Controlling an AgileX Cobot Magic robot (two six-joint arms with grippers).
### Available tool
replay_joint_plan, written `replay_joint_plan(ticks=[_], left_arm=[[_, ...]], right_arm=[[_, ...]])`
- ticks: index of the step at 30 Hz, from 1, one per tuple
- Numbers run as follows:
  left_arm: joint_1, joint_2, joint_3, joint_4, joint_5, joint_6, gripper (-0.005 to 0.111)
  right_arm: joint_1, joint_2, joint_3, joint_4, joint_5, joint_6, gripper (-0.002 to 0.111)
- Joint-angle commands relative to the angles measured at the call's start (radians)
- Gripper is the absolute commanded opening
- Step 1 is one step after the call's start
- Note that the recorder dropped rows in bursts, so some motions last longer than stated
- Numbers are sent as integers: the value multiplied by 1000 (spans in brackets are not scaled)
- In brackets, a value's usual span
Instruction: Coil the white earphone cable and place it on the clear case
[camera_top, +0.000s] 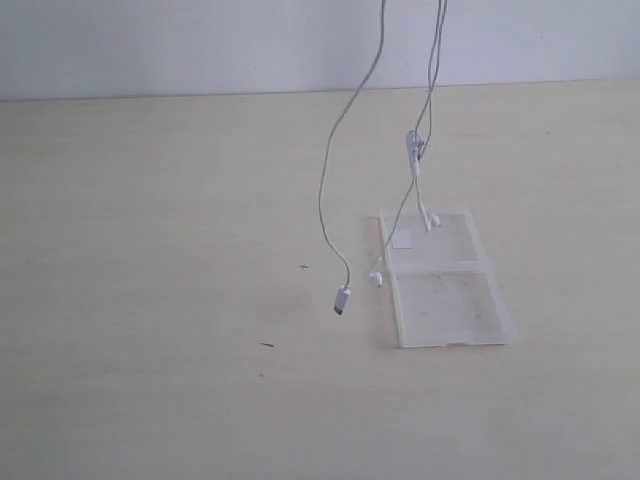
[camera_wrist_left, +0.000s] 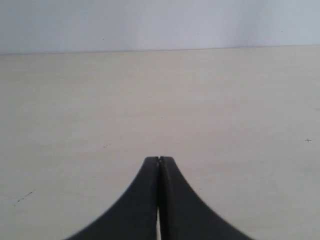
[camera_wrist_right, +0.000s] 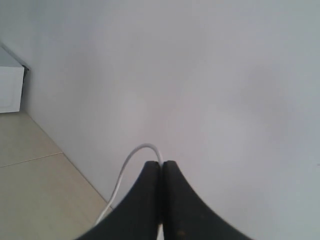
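Thin white cable (camera_top: 321, 200) — flat clear case (camera_top: 450, 305)

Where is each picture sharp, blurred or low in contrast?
Exterior view: soft even light, hardly any shadow; the white earphone cable reads crisp against the table, the clear case faint. Left wrist view: left gripper edges soft. Right wrist view: right gripper blurred, cable pale against wall.

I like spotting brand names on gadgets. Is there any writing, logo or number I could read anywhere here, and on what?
No text can be read in any view.
white sticker in the clear case: looks blank, too small to tell.
white earphone cable and its plug: no marking visible.
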Motion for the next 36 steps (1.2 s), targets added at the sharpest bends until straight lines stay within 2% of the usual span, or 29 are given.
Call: replay_joint_plan(ticks=[1,20,23,30,34,36], left_arm=[[1,-4,3,4,-8,-4,0],[1,-4,3,4,-39,-4,0],[1,-4,3,0,-95,-17,0],[1,-4,3,-2,-339,-19,0],[1,-4,3,-2,-416,-19,0],[1,-4,3,-22,-481,-116,0]], right_arm=[[1,0,-5,5,-17,-1,0],[1,6,-5,5,-2,-1,0],[1,10,-5,5,1,-1,0],[1,22,-5,12,21,-1,0],[1,24,-5,12,27,-1,0],[1,24,-5,12,27,-1,0]])
